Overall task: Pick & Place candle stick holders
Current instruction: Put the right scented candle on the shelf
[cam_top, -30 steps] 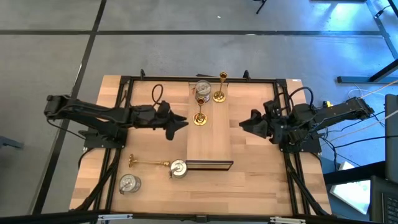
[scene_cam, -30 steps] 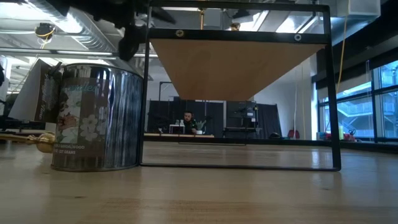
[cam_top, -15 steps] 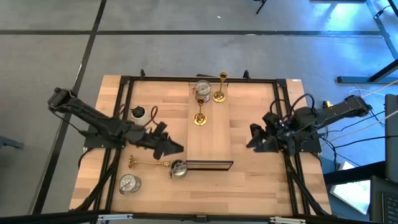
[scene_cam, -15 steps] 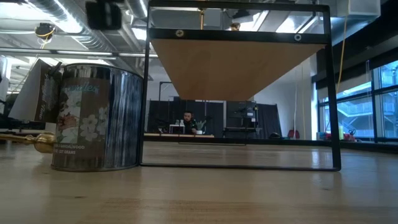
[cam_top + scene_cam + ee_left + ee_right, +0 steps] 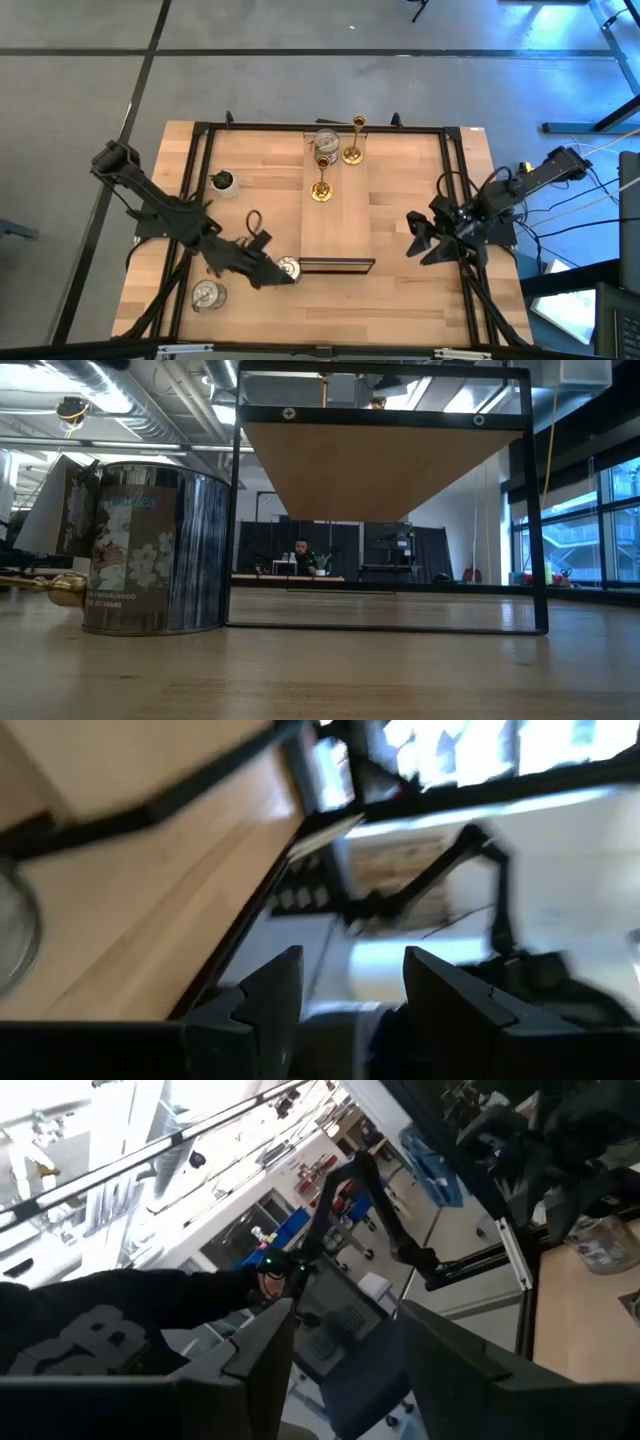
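Wooden table (image 5: 420,200) w/ long wooden board (image 5: 335,225) at centre. On the board's far end, well apart from both grippers: two upright gold stick holders (image 5: 322,185) (image 5: 354,140) and a silvery cup (image 5: 326,142); cup contents can't be told. Left gripper (image 5: 280,277), fingers parted, nothing held, is seen just beside a silvery cup (image 5: 288,270); another (image 5: 207,294) near it. Right gripper (image 5: 412,237) is open, empty.

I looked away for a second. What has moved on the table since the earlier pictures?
The left gripper swung from beside the long wooden board down toward the table's front, ending at the squat silvery cup, over the lying gold stick, uncovering the small potted plant. The right gripper drew back toward its side. Nothing was grasped; the holders kept their places.
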